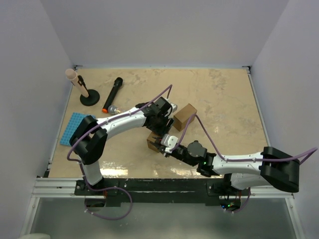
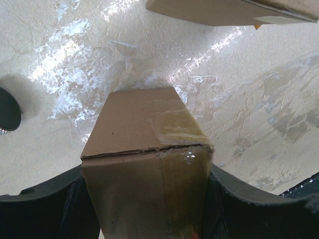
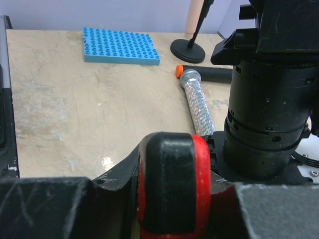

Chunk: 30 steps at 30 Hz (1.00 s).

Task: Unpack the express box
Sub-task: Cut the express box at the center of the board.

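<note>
A small brown taped cardboard box [image 2: 144,149] sits between my left gripper's [image 2: 147,214] black fingers [image 2: 50,209]; the jaws are shut on its sides. In the top view this box [image 1: 152,143] is at the table's front centre, with the left gripper [image 1: 158,133] over it. My right gripper [image 1: 168,143] is right beside it. In the right wrist view the right gripper [image 3: 172,209] is shut on a red and black tool [image 3: 172,184]. A second brown box [image 1: 184,117] lies just behind and also shows in the left wrist view [image 2: 224,10].
A black microphone [image 1: 113,92] with an orange ring and a silver glitter microphone [image 3: 197,102] lie at the back left. A black round stand with a beige rod [image 1: 88,97] is beside them. A blue studded baseplate [image 1: 75,127] lies at the left edge.
</note>
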{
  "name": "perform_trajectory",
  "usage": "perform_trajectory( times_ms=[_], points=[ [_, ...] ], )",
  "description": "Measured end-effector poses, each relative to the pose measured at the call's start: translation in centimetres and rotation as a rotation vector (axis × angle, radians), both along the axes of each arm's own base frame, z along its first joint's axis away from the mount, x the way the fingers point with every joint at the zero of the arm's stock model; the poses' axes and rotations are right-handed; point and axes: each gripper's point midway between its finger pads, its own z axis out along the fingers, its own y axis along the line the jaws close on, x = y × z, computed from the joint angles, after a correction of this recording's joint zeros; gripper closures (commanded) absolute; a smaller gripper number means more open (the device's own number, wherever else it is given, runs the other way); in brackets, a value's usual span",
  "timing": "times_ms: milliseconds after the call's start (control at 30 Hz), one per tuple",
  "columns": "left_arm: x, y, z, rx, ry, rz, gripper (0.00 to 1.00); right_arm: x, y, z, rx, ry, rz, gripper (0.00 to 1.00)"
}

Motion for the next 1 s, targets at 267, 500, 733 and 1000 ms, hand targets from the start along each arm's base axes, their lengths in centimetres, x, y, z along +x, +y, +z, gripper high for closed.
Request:
perform_trajectory(
  times_ms=[267,500,733,1000],
  points=[
    [0.1,0.1,0.0,0.012,-0.001,0.017,1.0,-0.1,-0.6,0.0,-0.011,0.02,-0.015,1.0],
    [0.1,0.0,0.0,0.021,0.001,0.018,1.0,-0.4,-1.3,0.1,-0.006,0.031,-0.025,1.0],
    [0.1,0.1,0.0,0.024,0.001,0.022,1.0,-0.5,-1.5,0.1,-0.009,0.042,-0.034,1.0],
    [0.3,0.3,0.0,0.039,-0.007,0.023,1.0,-1.2,-2.4,0.8,0.006,0.061,-0.041,1.0]
  ],
)
